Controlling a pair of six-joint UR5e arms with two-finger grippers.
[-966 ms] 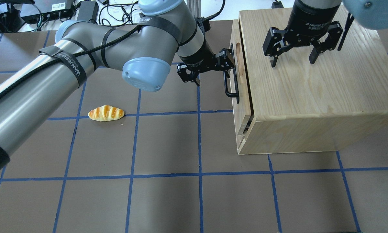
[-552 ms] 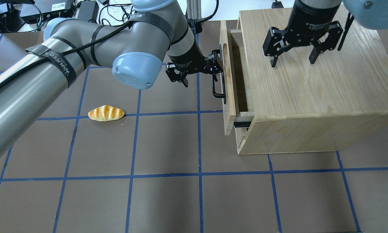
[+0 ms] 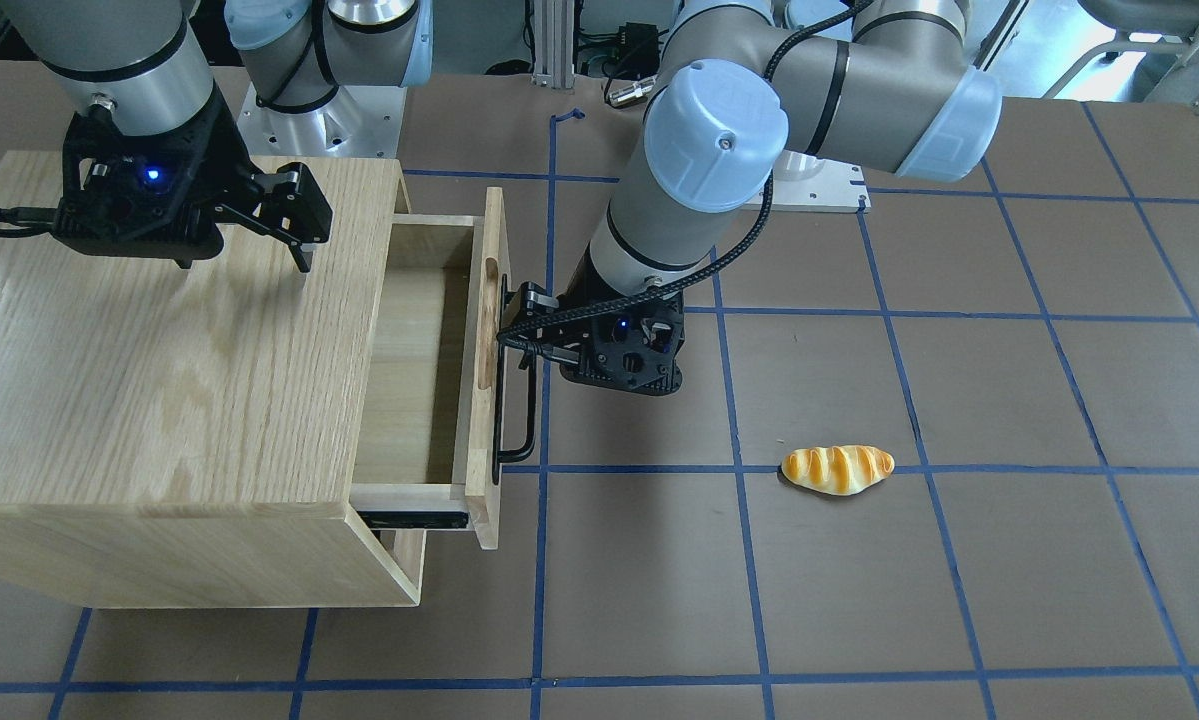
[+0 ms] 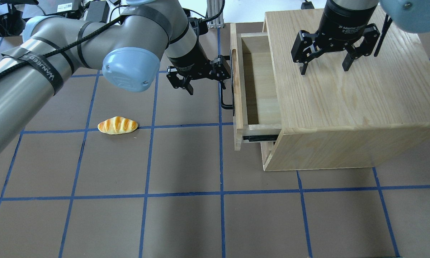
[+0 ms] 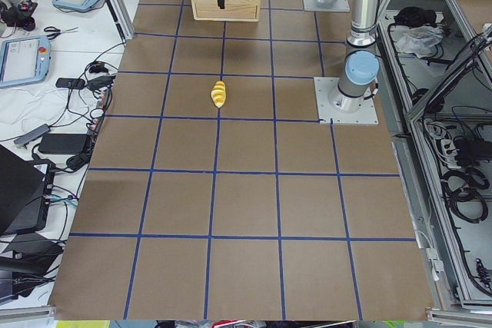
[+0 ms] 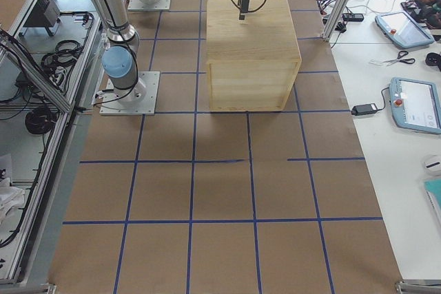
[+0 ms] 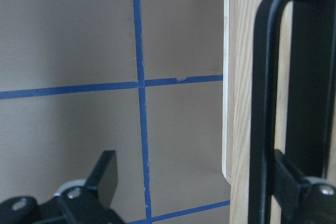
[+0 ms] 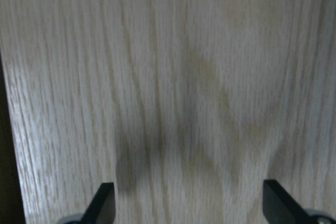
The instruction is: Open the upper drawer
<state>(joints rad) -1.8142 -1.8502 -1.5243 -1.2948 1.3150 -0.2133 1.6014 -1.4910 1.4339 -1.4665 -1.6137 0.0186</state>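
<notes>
The upper drawer (image 4: 263, 82) of pale wood stands pulled out of the oak cabinet (image 4: 344, 107), its inside bare and a black side rail showing. Its front panel (image 4: 237, 89) carries a long black bar handle (image 4: 225, 91). My left gripper (image 4: 207, 80) is open and straddles the handle. In the left wrist view one finger (image 7: 302, 192) sits between the bar (image 7: 262, 103) and the panel, the other finger (image 7: 105, 179) well clear. My right gripper (image 4: 324, 70) is open and empty, pointing down just above the cabinet top (image 8: 173, 77).
A toy bread roll (image 4: 117, 125) lies on the brown mat to the left of the drawer, apart from both arms; it also shows in the front-facing view (image 3: 837, 469). The cabinet fills the table's right rear. Cables and boxes lie beyond the far edge.
The drawer has slid out leftward from almost shut to well open. My left gripper moved left with the handle hooked on its finger. The right gripper has not moved.
</notes>
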